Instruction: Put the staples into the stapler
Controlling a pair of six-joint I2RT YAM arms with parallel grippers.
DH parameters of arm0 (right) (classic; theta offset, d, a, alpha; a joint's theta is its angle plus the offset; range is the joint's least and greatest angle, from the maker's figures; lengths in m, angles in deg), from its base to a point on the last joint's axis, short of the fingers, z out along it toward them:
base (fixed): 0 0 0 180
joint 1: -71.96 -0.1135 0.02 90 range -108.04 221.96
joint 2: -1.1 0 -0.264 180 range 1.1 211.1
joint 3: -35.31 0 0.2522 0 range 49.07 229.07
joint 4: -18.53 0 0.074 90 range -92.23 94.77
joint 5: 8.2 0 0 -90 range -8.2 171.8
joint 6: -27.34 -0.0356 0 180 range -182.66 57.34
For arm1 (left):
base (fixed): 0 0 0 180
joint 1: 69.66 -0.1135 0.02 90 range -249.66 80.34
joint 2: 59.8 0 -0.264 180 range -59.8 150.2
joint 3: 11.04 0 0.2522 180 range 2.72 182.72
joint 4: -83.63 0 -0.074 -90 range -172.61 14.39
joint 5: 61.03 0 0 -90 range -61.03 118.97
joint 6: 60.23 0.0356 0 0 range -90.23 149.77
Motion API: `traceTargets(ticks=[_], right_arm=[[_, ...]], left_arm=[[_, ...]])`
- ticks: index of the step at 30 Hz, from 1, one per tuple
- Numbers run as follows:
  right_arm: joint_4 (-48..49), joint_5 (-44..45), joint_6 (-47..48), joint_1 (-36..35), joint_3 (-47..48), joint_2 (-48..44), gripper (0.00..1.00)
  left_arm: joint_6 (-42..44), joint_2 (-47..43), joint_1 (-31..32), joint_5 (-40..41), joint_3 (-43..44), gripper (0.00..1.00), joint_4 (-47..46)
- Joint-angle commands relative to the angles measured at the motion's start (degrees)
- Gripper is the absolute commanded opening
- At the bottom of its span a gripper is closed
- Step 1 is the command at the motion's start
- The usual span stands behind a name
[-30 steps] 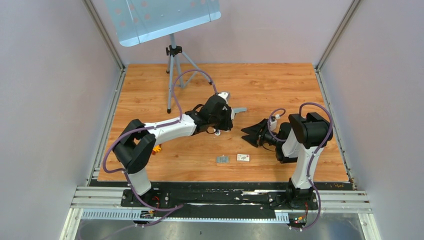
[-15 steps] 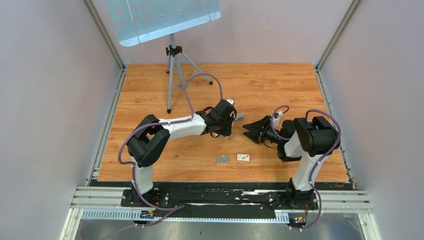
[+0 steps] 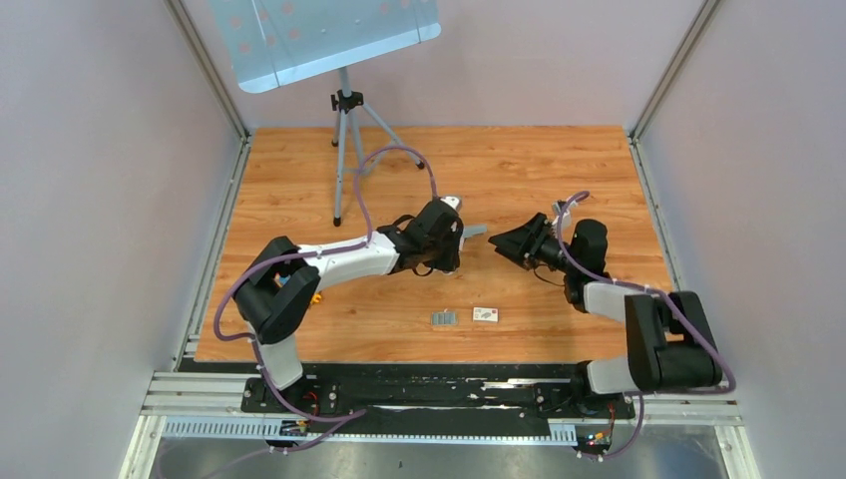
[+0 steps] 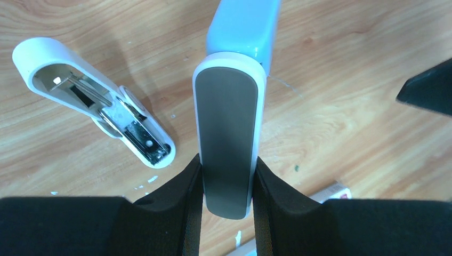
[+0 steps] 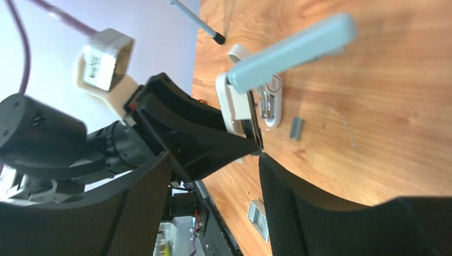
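staples (image 3: 444,317): small grey ridged block, flat on the table (image 3: 559,170), lower middle of the top view, just left of the white box (image 3: 486,314). Nothing touches it. Likely light, stiff but brittle: strips could snap apart at the ridges, and metal is slick. Lies low, so best to pinch across the long edges, jaws low to the wood.

Both grippers are well apart from it, higher up the frame.

stapler (image 4: 229,122): swung open, in the centre of the top view. Blue-and-grey arm is clamped between the fingers of the left gripper (image 4: 228,165), sticking out past the tips. A separate small white stapler lies open on the wood, upper left of the left wrist view, metal channel exposed and facing up.

right gripper (image 3: 502,242): fingers spread, nothing between them, tips pointing at the stapler, just right of it, not touching.

Judgement: stapler is open and held; the staples are not yet picked up. The free right gripper is the one to take the stapler from the left.
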Motion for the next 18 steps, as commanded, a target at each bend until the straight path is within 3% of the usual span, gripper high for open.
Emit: traceTargets(ticks=[1, 8, 13, 18], right_arm=[[-9.9, -0.1, 9.7, 0.8, 2.6, -7.6, 0.66], [-0.7, -2.2, 5.7, -1.3, 2.0, -10.6, 0.74], [9.8, 0.2, 1.3, -6.3, 0.8, -8.2, 0.76], [16.9, 1.1, -3.5, -7.2, 2.2, -5.7, 0.75]], left_arm=[[-3.8, -6.8, -2.3, -8.3, -5.6, 0.00, -11.1], [-12.8, -11.8, -5.5, -26.0, -11.2, 0.00, -25.8], [-18.1, -13.9, -5.5, -31.2, -13.9, 0.00, -35.0], [-20.6, -14.1, -5.6, -34.5, -15.0, 0.00, -37.9]])
